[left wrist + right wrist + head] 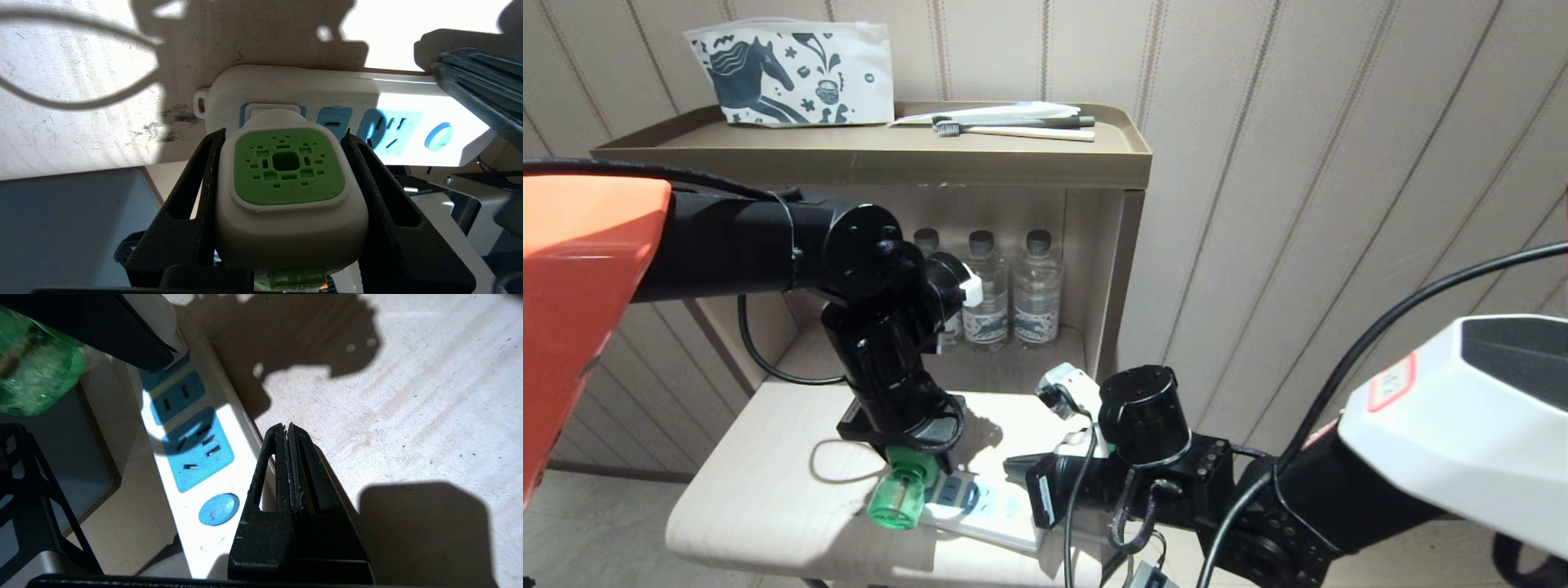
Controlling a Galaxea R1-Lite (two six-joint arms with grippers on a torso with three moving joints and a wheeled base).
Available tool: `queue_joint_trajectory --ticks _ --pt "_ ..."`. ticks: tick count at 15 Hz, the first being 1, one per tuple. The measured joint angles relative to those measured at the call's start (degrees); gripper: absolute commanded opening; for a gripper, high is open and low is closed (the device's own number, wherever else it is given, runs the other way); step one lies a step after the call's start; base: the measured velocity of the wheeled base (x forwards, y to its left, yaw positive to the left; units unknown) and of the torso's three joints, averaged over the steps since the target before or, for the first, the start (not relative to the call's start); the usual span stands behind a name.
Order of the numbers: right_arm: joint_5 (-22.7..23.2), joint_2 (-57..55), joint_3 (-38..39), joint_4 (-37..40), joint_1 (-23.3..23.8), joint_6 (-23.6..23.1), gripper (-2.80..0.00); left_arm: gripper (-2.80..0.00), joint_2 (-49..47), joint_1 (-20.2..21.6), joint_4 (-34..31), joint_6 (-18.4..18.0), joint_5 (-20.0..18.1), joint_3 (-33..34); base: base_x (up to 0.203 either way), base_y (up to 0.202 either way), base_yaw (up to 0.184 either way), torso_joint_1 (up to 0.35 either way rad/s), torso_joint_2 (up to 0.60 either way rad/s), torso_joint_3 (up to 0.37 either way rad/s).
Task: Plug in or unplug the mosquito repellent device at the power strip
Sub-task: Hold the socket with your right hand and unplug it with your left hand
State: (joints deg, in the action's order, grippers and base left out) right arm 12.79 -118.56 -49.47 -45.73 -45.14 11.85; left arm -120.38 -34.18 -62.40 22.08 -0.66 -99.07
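Two robot arms meet over a pale wooden desk (760, 465). Left end effector (286, 179) is clamped on the white head of the mosquito repellent device (288, 192), one black finger (196, 204) pressed to each side. That device sits at the end socket of the power strip (196, 457), which lies along the desk's front edge; its green bottle (898, 494) points toward the front. Right end effector (289, 465), fingers pressed together and holding nothing, rests beside the strip's other end, near its round blue button (218, 509).
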Motion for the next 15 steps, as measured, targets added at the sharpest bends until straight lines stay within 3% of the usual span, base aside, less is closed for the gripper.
queue_joint_trajectory --ticks 10,15 --pt "-0.3 -3.8 -1.7 -0.8 -0.8 0.5 -2.80 -2.80 -3.2 0.0 -0.3 2.1 0.5 -5.1 0.000 0.000 0.000 0.000 0.00 0.000" --pt "-0.6 -0.4 -4.0 -0.6 1.4 0.9 -2.80 -2.80 -3.4 1.9 3.9 4.3 0.7 -5.6 0.000 0.000 0.000 0.000 0.00 0.000"
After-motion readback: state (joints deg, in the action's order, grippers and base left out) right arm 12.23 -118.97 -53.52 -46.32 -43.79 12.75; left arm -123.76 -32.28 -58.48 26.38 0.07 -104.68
